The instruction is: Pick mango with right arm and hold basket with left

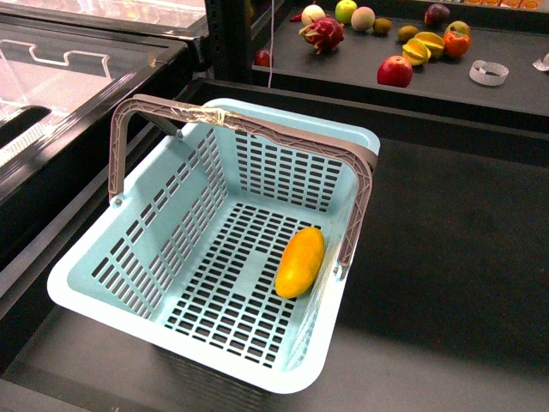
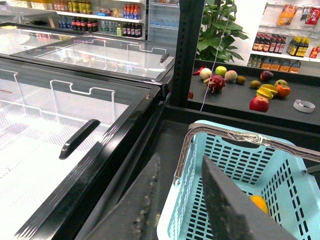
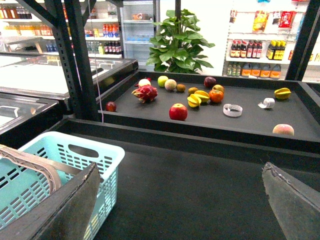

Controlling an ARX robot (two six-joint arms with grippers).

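Pale-blue basket (image 1: 171, 257), one in number, stands on the dark bench (image 1: 455, 283) with a glass-topped freezer (image 2: 60, 135) beside it; both grey-brown handles (image 1: 249, 120) are swung up together over its far half. One mango (image 1: 300, 262) lies on the slotted floor against the basket wall nearer the right arm, long axis running toward the far wall.

Left fingers (image 2: 235, 205) are partly closed and hold nothing; they straddle the basket's near corner rim, with the mango just visible past one finger, apart from it. Right fingers (image 3: 295, 200) are wide and empty, over bare bench beside the basket; a bit of the mango shows through the basket's slots in that view.

On the rear shelf (image 3: 250, 122) lie assorted fruit: one dragon fruit (image 3: 145, 93), one red apple (image 3: 178, 111), a few star fruit (image 3: 282, 93) and several others too small to name.
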